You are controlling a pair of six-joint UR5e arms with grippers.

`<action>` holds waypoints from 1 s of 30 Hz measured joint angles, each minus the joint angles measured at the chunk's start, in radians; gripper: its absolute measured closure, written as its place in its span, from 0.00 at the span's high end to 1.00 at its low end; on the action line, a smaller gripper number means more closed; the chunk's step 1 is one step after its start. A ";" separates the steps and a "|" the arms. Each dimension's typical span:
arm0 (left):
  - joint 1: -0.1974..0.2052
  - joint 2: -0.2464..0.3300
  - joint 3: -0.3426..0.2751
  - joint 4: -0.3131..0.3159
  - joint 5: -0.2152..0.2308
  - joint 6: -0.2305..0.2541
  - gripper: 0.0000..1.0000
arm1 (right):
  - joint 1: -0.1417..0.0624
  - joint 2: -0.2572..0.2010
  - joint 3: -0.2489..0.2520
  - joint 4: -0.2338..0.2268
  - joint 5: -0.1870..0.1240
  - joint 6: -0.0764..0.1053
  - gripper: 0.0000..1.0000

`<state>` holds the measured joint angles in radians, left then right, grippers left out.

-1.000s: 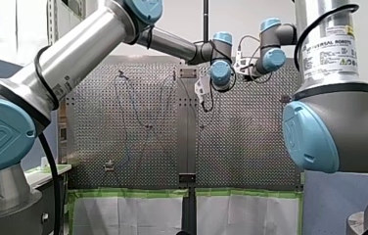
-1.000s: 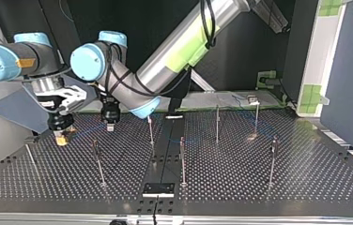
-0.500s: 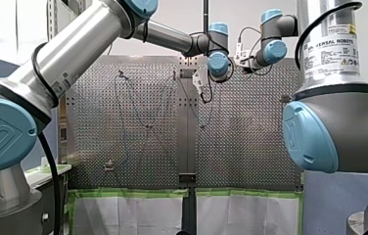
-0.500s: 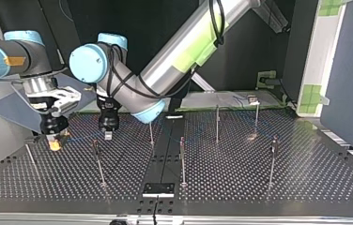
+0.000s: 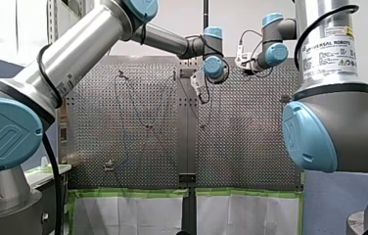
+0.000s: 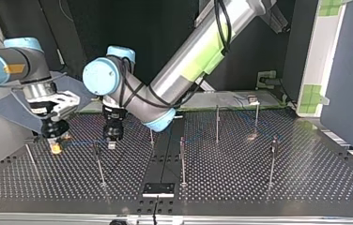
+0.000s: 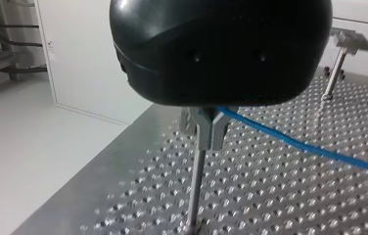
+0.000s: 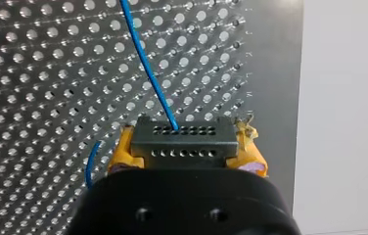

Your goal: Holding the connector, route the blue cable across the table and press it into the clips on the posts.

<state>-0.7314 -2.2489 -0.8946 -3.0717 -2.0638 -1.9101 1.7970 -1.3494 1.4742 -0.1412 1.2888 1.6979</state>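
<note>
my right gripper: lower than a second ago and closer to the table, drawn toward the top view's left edge.
my left gripper: has come down as well, now just beside the top of the post.
blue cable: the stretch between the two grippers lies lower.
left wrist joint: shifted up and toward the front view's left.

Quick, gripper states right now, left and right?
Left gripper: cannot be told.
Right gripper: closed on the dark grey perforated connector of the thin blue cable.
</note>
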 joint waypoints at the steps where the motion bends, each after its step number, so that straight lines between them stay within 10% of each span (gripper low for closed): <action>1: 0.005 0.000 0.000 0.003 0.008 0.000 0.00 | -0.001 0.002 -0.004 0.000 -0.001 0.001 0.00; 22: 0.056 -0.043 0.041 -0.011 0.077 -0.001 0.00 | -0.051 0.047 -0.054 0.000 -0.045 0.016 0.00; 30: 0.046 -0.043 0.041 -0.021 0.087 -0.007 0.63 | -0.055 0.049 -0.054 0.000 -0.050 0.015 0.00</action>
<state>-0.6852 -2.2922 -0.8538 -3.0929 -1.9765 -1.9171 1.7421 -1.3007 1.4200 -0.1413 1.2383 1.7126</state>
